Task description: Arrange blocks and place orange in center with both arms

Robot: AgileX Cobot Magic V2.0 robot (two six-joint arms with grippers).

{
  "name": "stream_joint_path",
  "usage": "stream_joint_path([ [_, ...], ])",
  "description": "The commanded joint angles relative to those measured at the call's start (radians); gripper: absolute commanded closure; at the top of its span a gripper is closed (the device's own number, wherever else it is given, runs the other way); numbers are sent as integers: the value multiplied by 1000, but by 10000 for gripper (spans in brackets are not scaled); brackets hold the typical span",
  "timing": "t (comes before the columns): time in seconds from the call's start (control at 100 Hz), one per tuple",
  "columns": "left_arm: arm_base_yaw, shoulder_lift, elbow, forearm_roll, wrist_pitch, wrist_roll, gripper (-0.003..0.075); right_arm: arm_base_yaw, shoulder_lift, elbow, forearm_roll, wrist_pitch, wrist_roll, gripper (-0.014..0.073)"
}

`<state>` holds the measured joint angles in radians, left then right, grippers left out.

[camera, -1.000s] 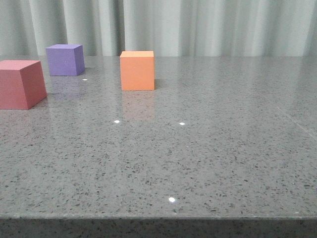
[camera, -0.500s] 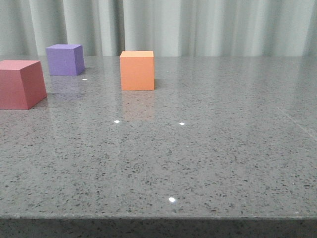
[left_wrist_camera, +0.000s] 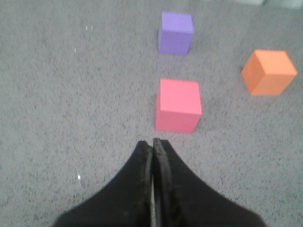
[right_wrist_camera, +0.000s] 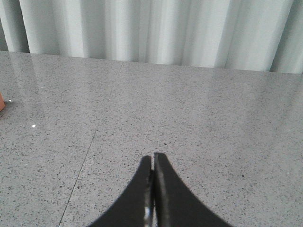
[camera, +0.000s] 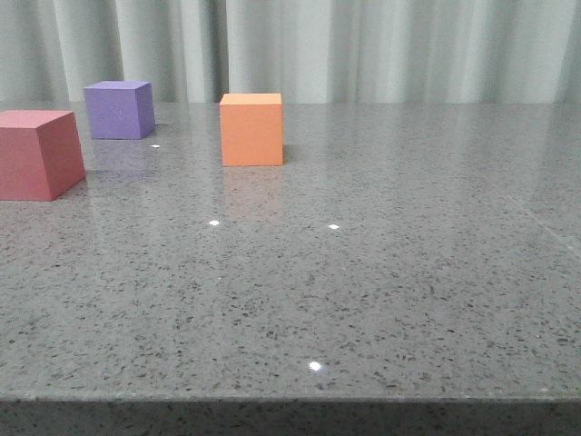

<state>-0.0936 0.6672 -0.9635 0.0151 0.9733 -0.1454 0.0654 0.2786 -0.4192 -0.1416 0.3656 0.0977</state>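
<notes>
The orange cube (camera: 251,129) stands on the grey table, left of middle and far back. The purple cube (camera: 119,109) stands farther back to its left. The pink-red cube (camera: 39,153) stands at the left edge, nearer. In the left wrist view my left gripper (left_wrist_camera: 152,142) is shut and empty, just short of the pink-red cube (left_wrist_camera: 177,105), with the purple cube (left_wrist_camera: 175,33) beyond it and the orange cube (left_wrist_camera: 269,72) off to one side. My right gripper (right_wrist_camera: 153,155) is shut and empty over bare table. A sliver of the orange cube (right_wrist_camera: 1,101) shows at that view's edge. Neither gripper shows in the front view.
The speckled grey stone table (camera: 363,272) has its front edge near the bottom of the front view. A pale curtain (camera: 363,45) hangs behind the table's far edge. A thin seam (right_wrist_camera: 80,170) runs across the tabletop beside the right gripper.
</notes>
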Motion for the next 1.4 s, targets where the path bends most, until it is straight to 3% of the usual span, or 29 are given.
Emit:
stream_joint_path([
  [0.0, 2, 32, -32, 9, -32, -1, 741, -4, 7, -24, -18, -83, -6, 662],
  [0.15, 2, 64, -32, 56, 9, -1, 729, -4, 7, -24, -18, -83, -6, 662],
  [0.24, 2, 69, -32, 82, 25, -1, 645, -4, 7, -24, -18, -83, -6, 662],
  [0.34, 2, 69, -28, 97, 23, -1, 461, -4, 7, -24, -18, -83, -6, 662],
  [0.46, 2, 69, -28, 127, 4, -1, 155, -4, 7, -24, -18, -83, -6, 662],
  [0.55, 2, 69, -28, 125, 0, -1, 39, -4, 7, -24, -18, -83, -6, 662],
  [0.8, 2, 85, -30, 21, -40, -1, 54, -4, 7, -24, -18, -83, -6, 662],
  [1.03, -8, 282, -120, -90, -88, -1, 60, -4, 7, -24, -18, -83, -6, 662],
  [1.39, -278, 653, -401, -83, -150, -74, 62, -4, 7, -24, -18, -83, -6, 662],
])
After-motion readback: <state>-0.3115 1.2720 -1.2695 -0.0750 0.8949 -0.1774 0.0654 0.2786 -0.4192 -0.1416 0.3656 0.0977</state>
